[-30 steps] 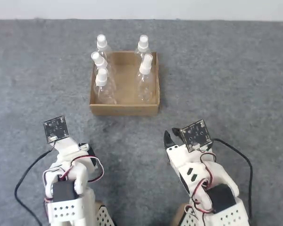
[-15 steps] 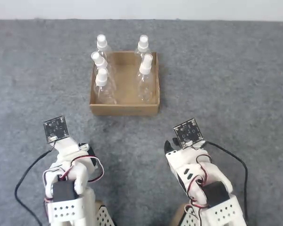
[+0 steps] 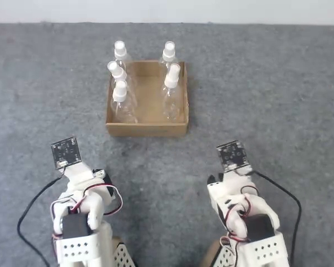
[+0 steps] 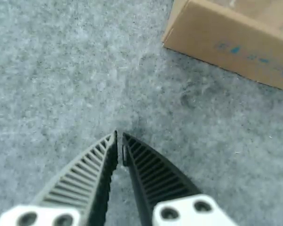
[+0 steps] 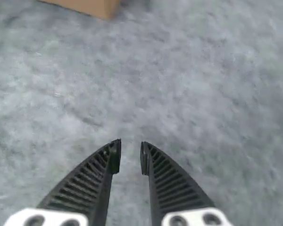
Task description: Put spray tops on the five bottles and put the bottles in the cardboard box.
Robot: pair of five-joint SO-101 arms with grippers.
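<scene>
Fixed high camera looks steeply down on the grey tabletop, with the arms nearest it and the box beyond them. Left wrist camera sits low and close, looking along its fingers toward the box. Right wrist camera looks the same way along its own fingers, catching one corner of the box. All three views share the box.

Rough, speckled grey carpet spreads right across, from 3 o'clock round to 9 o'clock. At 12 o'clock a pale strip of wall borders it.

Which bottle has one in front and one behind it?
The middle spray bottle in the cardboard box's left row of three; the right row holds only two.
</scene>
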